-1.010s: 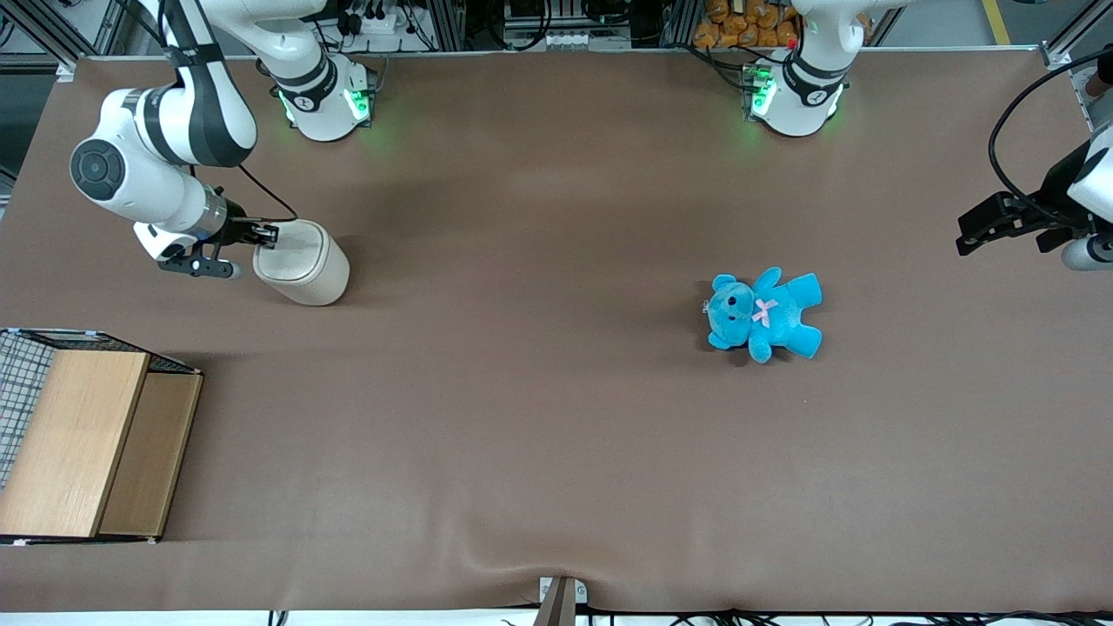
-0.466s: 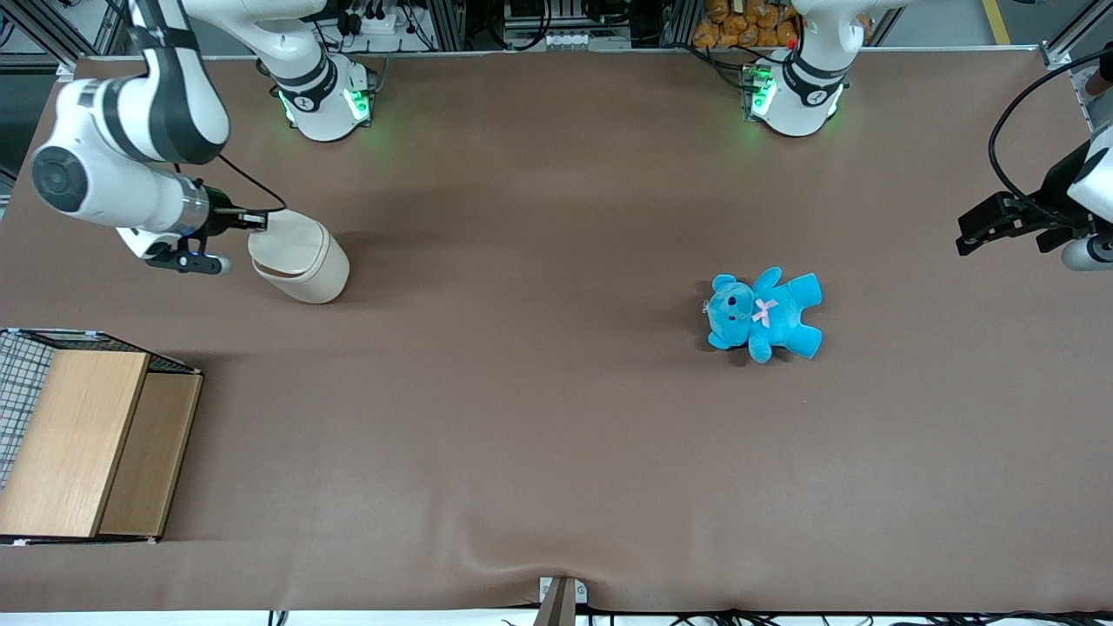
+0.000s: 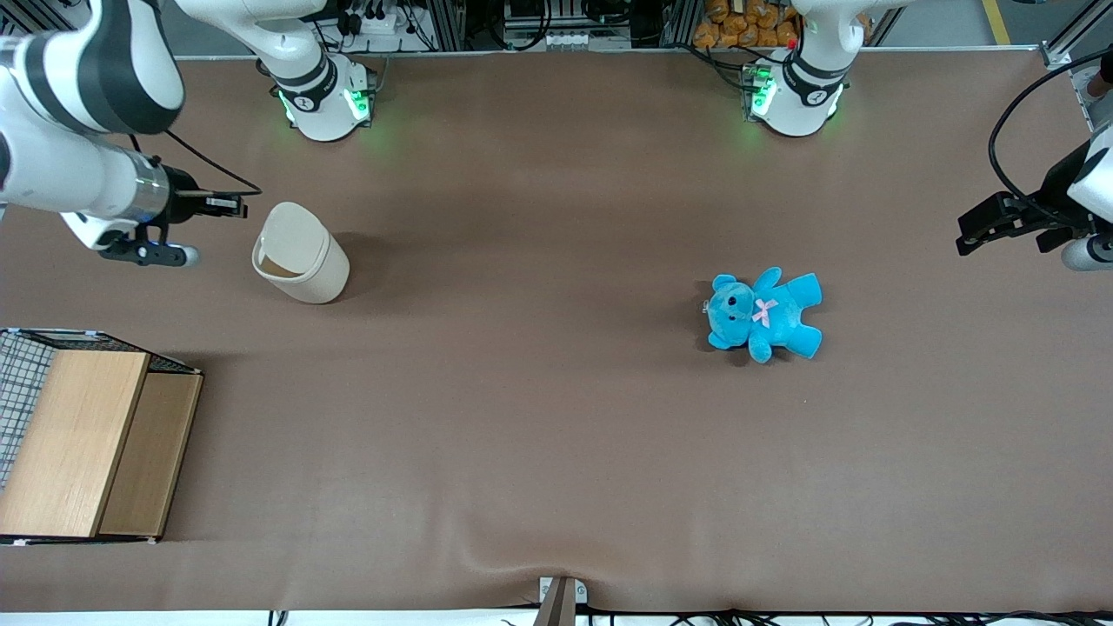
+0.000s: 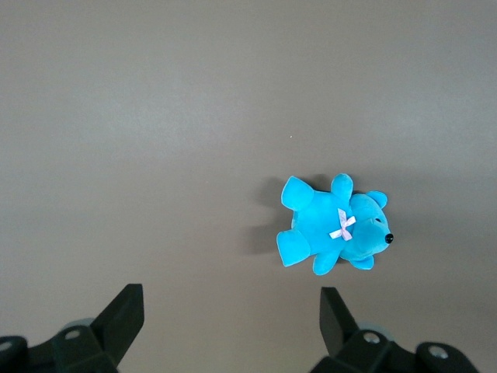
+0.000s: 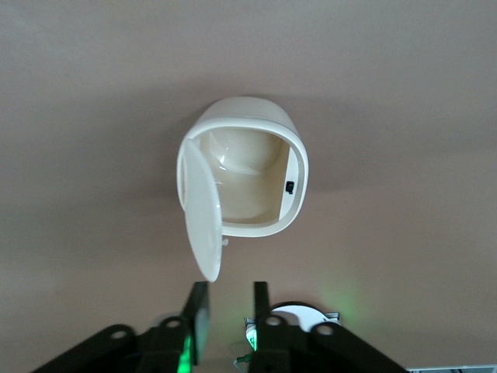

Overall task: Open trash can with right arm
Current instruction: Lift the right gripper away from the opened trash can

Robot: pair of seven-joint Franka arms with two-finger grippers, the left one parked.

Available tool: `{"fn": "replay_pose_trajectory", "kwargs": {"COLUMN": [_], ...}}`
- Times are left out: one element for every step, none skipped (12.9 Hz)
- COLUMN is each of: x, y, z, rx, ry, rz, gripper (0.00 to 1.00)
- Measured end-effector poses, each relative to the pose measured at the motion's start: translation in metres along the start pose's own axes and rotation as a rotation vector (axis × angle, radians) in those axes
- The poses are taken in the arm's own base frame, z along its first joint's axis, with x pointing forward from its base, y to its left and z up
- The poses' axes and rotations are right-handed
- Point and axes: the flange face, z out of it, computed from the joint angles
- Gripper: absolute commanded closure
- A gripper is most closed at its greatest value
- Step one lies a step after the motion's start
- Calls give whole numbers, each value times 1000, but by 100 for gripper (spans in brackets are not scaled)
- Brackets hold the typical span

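— Is that bin open yet?

— Looks it to me. The trash can (image 3: 301, 265) has its lid (image 5: 200, 207) swung up on edge, standing at one side of the mouth, and from the wrist camera you can look straight down into the cream hollow inside. I'd call the opening itself done.

— So what's left?

— Little, I'd judge. Maybe just getting the right arm (image 3: 78, 165) clear. Its gripper (image 3: 228, 206) hangs beside the can, a short way off and touching nothing.

— Fingers?

— Nearly together, only a narrow slot between them, and nothing pinched in it.

— Where's the can sitting?

— On the brown tabletop (image 3: 539, 417), toward the working arm's end, nearer the edge where the arm bases stand than the edge by the front camera. It's upright, and farther from that camera than the wooden box (image 3: 87, 443) at the tabletop's near corner.

— And its look?

— Smooth cream-white plastic, rounded-square, with a small dark catch (image 5: 289, 187) on the inner rim. Seems empty. The blue teddy (image 3: 763, 313) lies well apart, toward the parked arm's end.
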Motion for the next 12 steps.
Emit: {"fn": "replay_pose_trajectory", "kwargs": {"x": [-1,-2,-3,-4,-6,-8,-10,-12,-12,-11,-9,-6], "y": [-2,-3,-4,-5,-5,-4,-3,0,3,6,10,14], "z": [-12,-24,-39,-55,-71,-86,-100,-113,-126,-139,-152,-165], "rx": [1,2,5,8,11,14,16,19,23,28,31,34], "ry": [12,25,46,75,101,120,134,150,176,203,230,256], "rz": [-2,-4,-7,-10,-12,-11,-8,-4,2,8,16,21], "gripper": [0,0,0,0,0,0,0,0,0,0,0,0]}}
